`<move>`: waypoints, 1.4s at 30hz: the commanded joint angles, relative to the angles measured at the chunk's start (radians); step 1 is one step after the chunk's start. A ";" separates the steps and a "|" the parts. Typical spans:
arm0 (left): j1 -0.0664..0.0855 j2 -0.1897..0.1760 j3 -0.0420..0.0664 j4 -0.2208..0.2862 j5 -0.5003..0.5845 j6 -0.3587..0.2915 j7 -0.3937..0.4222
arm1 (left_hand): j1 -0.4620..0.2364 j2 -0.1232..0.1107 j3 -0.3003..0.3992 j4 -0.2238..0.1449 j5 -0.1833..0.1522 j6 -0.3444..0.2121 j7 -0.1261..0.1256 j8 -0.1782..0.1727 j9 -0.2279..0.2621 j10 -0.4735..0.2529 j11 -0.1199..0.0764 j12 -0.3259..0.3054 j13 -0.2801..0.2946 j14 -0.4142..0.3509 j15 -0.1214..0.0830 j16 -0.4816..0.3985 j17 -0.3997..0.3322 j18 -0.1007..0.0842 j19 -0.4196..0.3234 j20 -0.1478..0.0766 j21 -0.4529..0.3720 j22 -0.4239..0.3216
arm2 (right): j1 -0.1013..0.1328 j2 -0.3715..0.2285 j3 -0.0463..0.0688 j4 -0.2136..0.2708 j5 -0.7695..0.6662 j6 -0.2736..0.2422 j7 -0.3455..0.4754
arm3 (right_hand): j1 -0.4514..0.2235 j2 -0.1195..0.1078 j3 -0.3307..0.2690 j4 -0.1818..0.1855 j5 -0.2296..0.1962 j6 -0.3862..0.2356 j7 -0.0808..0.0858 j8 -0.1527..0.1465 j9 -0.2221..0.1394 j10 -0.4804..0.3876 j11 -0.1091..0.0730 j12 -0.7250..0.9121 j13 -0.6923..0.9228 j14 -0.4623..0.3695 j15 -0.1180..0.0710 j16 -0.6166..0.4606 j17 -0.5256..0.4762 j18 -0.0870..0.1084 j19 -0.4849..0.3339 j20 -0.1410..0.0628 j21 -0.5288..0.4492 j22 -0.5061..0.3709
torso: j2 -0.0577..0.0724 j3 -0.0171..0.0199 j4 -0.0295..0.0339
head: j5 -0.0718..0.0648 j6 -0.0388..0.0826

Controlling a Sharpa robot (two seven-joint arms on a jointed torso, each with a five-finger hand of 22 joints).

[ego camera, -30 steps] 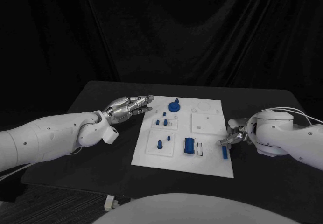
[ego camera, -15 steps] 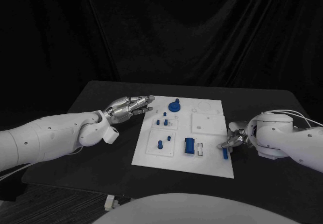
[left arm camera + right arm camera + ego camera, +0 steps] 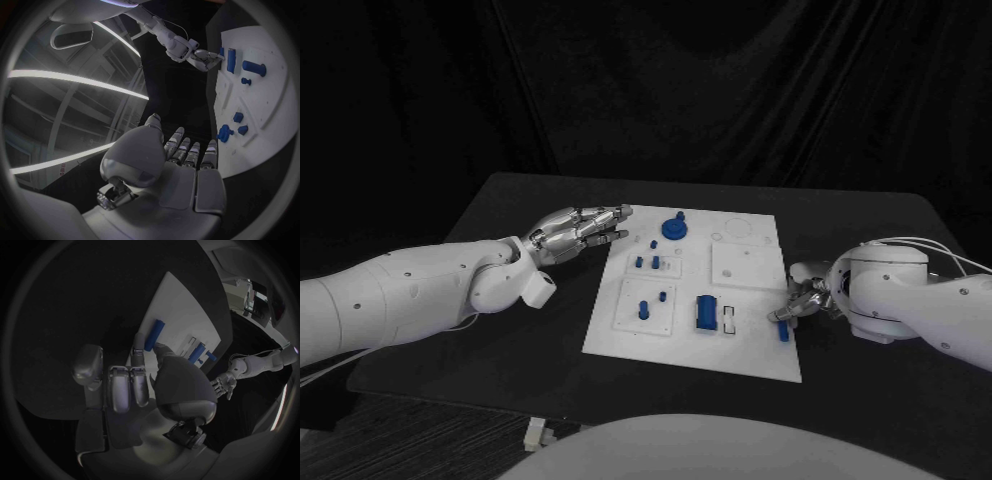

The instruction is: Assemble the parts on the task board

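a white board (image 3: 747,268) is laid in the middle of a black table (image 3: 862,215), within reach of both arms, and the parts are spread across it. at the board's right edge a blue bar (image 3: 782,329) lies flat on the white surface, and the right hand (image 3: 798,300) is bent down over it, fingertips (image 3: 137,351) at the bar's far end. whether the bar is pinched or only touched cannot be told; in the right wrist view the thumb and one finger are seen to meet at its end while the other fingers are curled back. judged from that pose, the bar is about to be picked up or nudged into line for a socket.

a larger blue block (image 3: 707,313) lies flat in a slot nearer the middle, beside a pale rectangular recess (image 3: 730,319), which may be meant for the bar. small pegs (image 3: 646,262) stand in the left panels, and a round knobbed part (image 3: 674,229) sits at the far end.

the left hand (image 3: 577,230) is held just beside the board's far left corner, above the table, nothing in it and the fingers straight and side by side. it appears to be parked there so the board is left clear for the right arm's work, yet kept near enough for the pegs.
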 commanded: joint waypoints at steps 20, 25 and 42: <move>-0.004 0.004 0.001 -0.001 0.005 0.016 0.007 | 0.012 0.001 0.038 -0.003 0.021 0.011 0.002 0.016 0.015 -0.004 0.008 0.016 0.002 0.006 0.003 0.002 -0.001 -0.020 0.006 0.000 0.008 0.013 | -0.011 -0.005 -0.006 -0.001 0.103 -0.088 -0.017 | 0.055 -0.031 0.354 -0.263 0.113 -0.074 0.019 -0.018 -0.041 0.108 0.014 0.020 0.275 0.106 0.008 0.009 0.251 -0.003 -0.013 0.009 -0.074 0.134 | 0.000 0.0001 0.0001 | 0.005 0.000; -0.005 0.003 0.001 -0.001 0.005 0.016 0.006 | 0.013 0.001 0.039 -0.003 0.021 0.011 0.002 0.016 0.015 -0.004 0.008 0.016 0.002 0.006 0.003 0.002 -0.001 -0.020 0.006 0.001 0.008 0.013 | -0.010 -0.009 -0.006 0.003 0.157 -0.104 -0.016 | 0.023 -0.036 0.390 -0.276 0.109 -0.077 0.018 -0.005 -0.026 0.108 0.013 0.020 0.275 0.105 0.007 0.008 0.250 -0.003 -0.011 0.009 -0.073 0.135 | 0.000 0.0001 0.0000 | 0.008 0.000; -0.007 0.005 0.001 -0.003 0.005 0.019 0.002 | 0.013 0.001 0.039 -0.003 0.021 0.011 0.002 0.016 0.015 -0.004 0.008 0.016 0.002 0.006 0.003 0.002 -0.001 -0.020 0.006 0.001 0.008 0.013 | 0.020 -0.004 -0.005 0.041 0.494 -0.195 -0.007 | -0.014 -0.041 0.413 -0.283 0.104 -0.077 0.013 0.010 -0.009 0.108 0.009 0.020 0.275 0.106 0.004 0.010 0.253 -0.002 -0.010 0.006 -0.077 0.134 | 0.000 0.0001 0.0000 | 0.004 0.000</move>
